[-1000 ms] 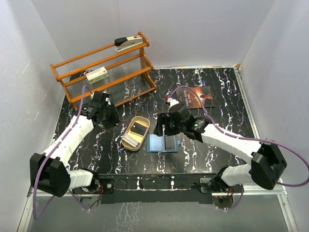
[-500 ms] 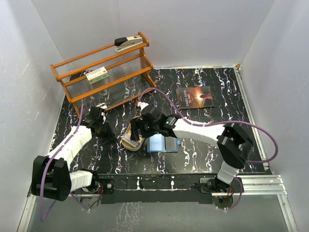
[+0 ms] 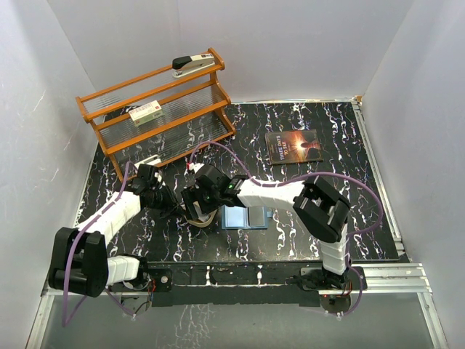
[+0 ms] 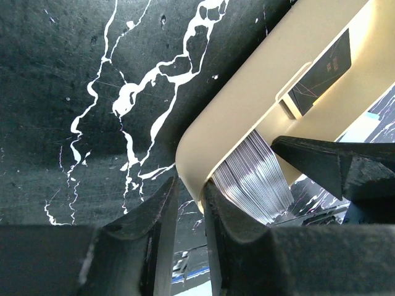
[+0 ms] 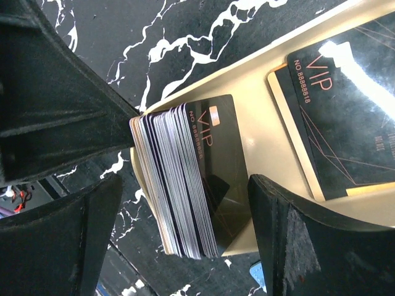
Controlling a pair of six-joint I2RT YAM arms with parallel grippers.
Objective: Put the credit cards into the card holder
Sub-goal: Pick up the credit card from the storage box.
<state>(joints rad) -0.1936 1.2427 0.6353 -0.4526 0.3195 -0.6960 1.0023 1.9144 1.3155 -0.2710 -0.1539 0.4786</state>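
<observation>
A stack of credit cards (image 5: 185, 185), black VIP card on top, stands on edge in the near end of the tan tray (image 5: 271, 117). Another black card (image 5: 345, 105) lies flat further along the tray. My right gripper (image 5: 185, 184) is open, one finger on each side of the stack. It covers most of the tray in the top view (image 3: 200, 200). My left gripper (image 4: 190, 185) is shut on the tray's near-left rim (image 4: 203, 142), its inner finger beside the stack (image 4: 256, 182). The blue card holder (image 3: 245, 217) lies open just right of the tray.
An orange wire shelf (image 3: 156, 109) stands at the back left, with a stapler (image 3: 192, 64) on top and a white-green box (image 3: 145, 112). A dark book (image 3: 293, 146) lies at the back right. White walls enclose the black marbled table.
My right arm swung left from above the card holder to the tray and now brackets the card stack. My left gripper moved toward the near side and closed on the tray's rim.
</observation>
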